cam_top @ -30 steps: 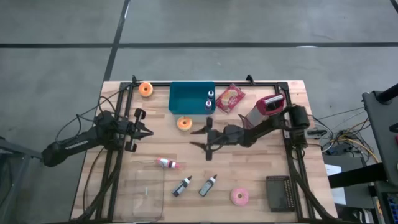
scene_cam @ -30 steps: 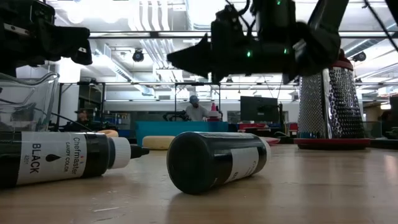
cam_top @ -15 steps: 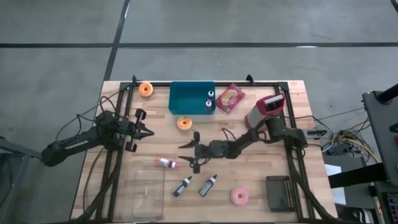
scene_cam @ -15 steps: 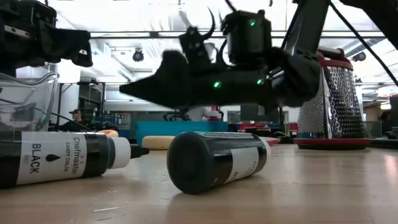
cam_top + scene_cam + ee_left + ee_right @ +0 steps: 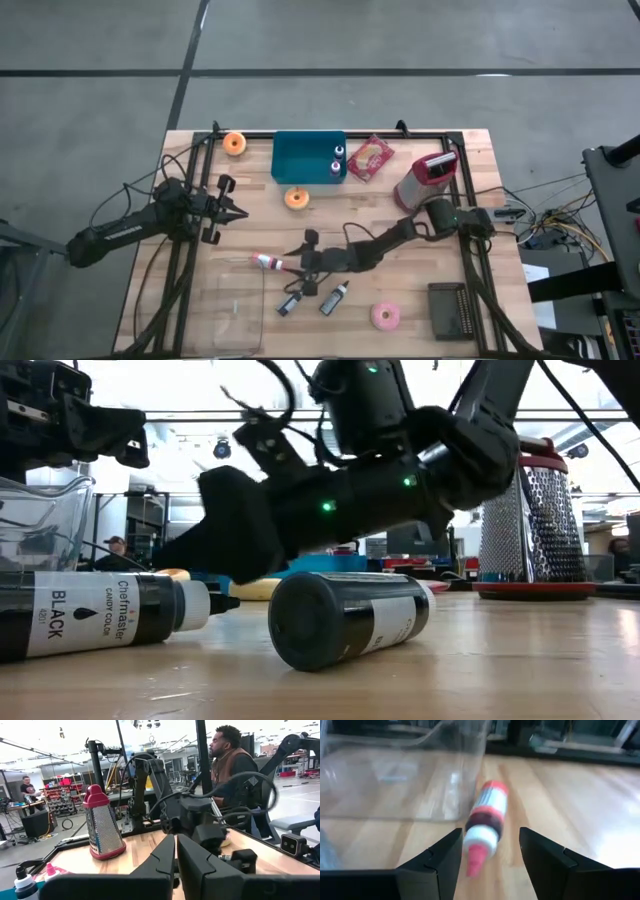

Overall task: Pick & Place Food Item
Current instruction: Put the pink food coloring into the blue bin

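Note:
A small red-and-white bottle lies on its side on the table beside a clear plastic container. It also shows in the right wrist view, its nozzle pointing at the camera. My right gripper is open and low over the table, a finger on either side of the nozzle end without touching it. My left gripper is shut and empty at the table's left. An orange donut lies near the teal bin, and a pink donut lies near the front edge.
Two black bottles lie just in front of my right gripper. A second orange donut lies at the far left. A red-topped grater, a red packet and a dark block stand on the right side.
My right gripper has gone toward the table's left and near edges and down, from beside the orange donut to the red bottle's nozzle end. It stays open.

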`<state>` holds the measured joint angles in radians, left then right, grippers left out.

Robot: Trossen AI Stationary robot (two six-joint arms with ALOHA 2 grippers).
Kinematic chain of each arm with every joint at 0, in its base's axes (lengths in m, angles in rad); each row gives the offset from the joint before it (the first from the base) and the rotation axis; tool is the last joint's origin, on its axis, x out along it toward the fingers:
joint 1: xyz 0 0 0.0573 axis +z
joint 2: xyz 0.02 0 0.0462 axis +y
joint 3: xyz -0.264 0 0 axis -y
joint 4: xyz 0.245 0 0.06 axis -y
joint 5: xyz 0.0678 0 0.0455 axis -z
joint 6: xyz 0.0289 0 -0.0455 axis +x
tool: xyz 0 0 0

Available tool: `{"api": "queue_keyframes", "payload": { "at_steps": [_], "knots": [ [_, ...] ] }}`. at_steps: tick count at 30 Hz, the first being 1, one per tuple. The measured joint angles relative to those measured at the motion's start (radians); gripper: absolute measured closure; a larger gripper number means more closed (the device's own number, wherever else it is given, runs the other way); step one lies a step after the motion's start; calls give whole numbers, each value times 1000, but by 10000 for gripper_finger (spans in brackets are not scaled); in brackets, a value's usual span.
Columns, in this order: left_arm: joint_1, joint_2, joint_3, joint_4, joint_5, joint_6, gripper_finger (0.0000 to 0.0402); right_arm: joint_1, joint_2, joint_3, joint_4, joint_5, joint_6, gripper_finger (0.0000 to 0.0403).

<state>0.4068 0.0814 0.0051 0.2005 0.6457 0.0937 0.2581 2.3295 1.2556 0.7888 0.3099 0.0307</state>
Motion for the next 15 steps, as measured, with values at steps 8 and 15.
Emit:
{"api": "queue_keyframes", "payload": {
  "at_steps": [8,15],
  "knots": [
    [0,0,0,0,0,0,376,0,0,99,-192,-7,19,234],
    [0,0,0,0,0,0,376,-5,8,119,-209,-49,23,216]
  ]
}}
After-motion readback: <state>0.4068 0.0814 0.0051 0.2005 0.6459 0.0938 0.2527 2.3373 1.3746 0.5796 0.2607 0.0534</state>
